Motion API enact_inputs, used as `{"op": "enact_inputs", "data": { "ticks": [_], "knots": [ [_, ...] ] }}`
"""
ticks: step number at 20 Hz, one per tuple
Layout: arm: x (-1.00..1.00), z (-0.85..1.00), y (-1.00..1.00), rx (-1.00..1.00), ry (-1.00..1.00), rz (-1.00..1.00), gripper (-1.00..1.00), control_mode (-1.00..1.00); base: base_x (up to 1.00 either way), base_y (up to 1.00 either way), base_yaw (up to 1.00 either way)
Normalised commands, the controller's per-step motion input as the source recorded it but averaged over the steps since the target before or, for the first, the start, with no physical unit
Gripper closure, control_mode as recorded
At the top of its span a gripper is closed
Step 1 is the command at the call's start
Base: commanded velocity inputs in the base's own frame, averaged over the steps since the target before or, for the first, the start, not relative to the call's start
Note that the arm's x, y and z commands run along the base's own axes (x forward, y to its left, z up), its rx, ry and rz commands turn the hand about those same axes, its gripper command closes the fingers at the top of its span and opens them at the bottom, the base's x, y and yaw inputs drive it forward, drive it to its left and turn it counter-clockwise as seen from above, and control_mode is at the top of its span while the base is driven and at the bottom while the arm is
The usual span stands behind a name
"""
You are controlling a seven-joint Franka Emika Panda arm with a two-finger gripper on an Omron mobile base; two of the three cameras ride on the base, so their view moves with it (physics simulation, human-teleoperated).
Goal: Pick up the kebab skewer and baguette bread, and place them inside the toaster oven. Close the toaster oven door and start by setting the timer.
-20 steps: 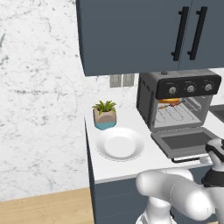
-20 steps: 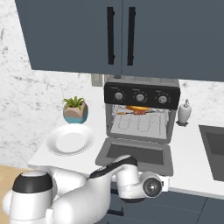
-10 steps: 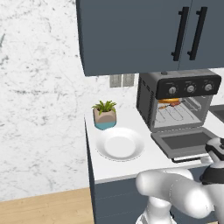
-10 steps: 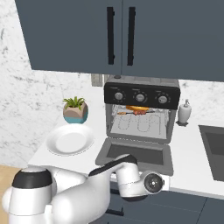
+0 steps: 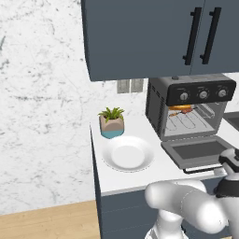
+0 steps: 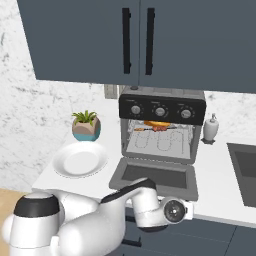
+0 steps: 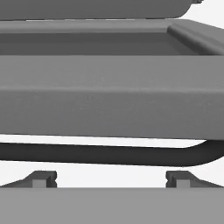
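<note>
The boxy dark grey toaster oven [image 6: 161,131] with its black control panel is the landmark here. Its flat dark grey drop-down door [image 6: 156,176] lies open and level in front of it, which leaves the wire rack reachable, and the small golden-brown baguette bread [image 6: 156,123] and the thin kebab skewer [image 6: 156,128] with dark red-brown chunks both rest on that rack inside; the loading seems done. The two-finger gripper [image 7: 110,179] sits low at the door's front edge, jaws spread wide and holding nothing, the fingertips [image 7: 41,178] just beneath the black bar handle [image 7: 105,153], probably to lift the door shut. By count: one skewer, one loaf, one door, three round knobs [image 6: 160,111], and, left of the oven, one white round plate [image 6: 80,160] and one small potted plant [image 6: 86,125].
</note>
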Motion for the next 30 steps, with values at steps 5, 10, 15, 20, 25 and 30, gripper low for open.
{"op": "enact_inputs", "data": {
  "ticks": [5, 10, 15, 20, 25, 30],
  "knots": [
    [0.08, -0.27, 0.00, 0.00, 0.00, 0.00, -1.00, -1.00, 0.00, 0.00, 0.00],
    [0.18, -0.21, 0.00, 0.00, 0.00, 0.00, -1.00, -1.00, 0.00, 0.00, 0.00],
    [0.17, -0.19, 0.00, 0.00, 0.00, 0.00, -1.00, -1.00, 0.00, 0.00, 0.00],
    [0.31, -0.03, 0.06, 0.00, 0.00, 0.00, -1.00, -1.00, 0.00, 0.00, 0.00],
    [0.37, 0.00, 0.20, 0.00, 0.00, 0.00, -1.00, -1.00, 0.00, 0.00, 0.00],
    [0.23, 0.04, 0.26, 0.00, 0.00, 0.00, -1.00, -1.00, 0.00, 0.00, 0.00]
  ]
}}
